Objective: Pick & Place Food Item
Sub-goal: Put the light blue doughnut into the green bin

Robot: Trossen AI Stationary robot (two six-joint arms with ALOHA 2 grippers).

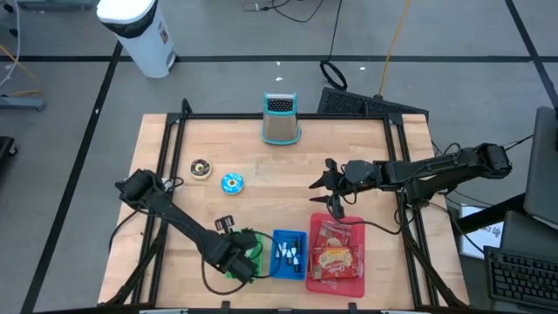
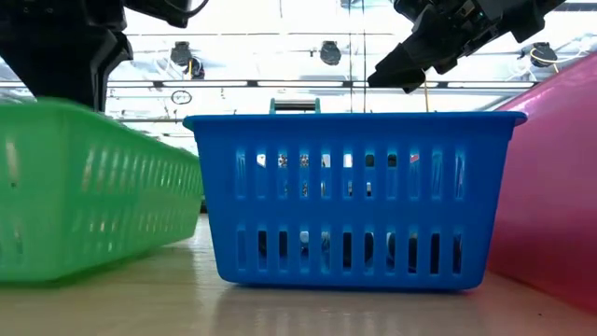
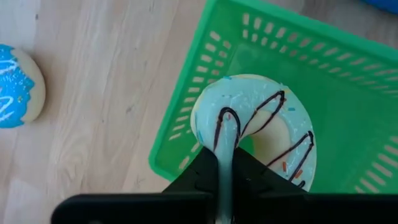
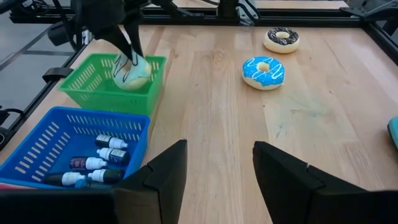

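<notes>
Wooden table [image 1: 261,166], pale planks. Green basket [image 4: 102,84] at 7 o'clock on it, just beside the blue basket [image 1: 289,253]. Left gripper [image 3: 225,158] over the green basket, fingers pinched on the pale blue donut [image 3: 261,127] with dark drizzle, held within the basket's rim. Right gripper [image 1: 329,190] at 3 o'clock, fingers spread, empty. Blue donut [image 1: 232,182] and dark donut [image 1: 200,168] on the wood at 9 o'clock.
</notes>
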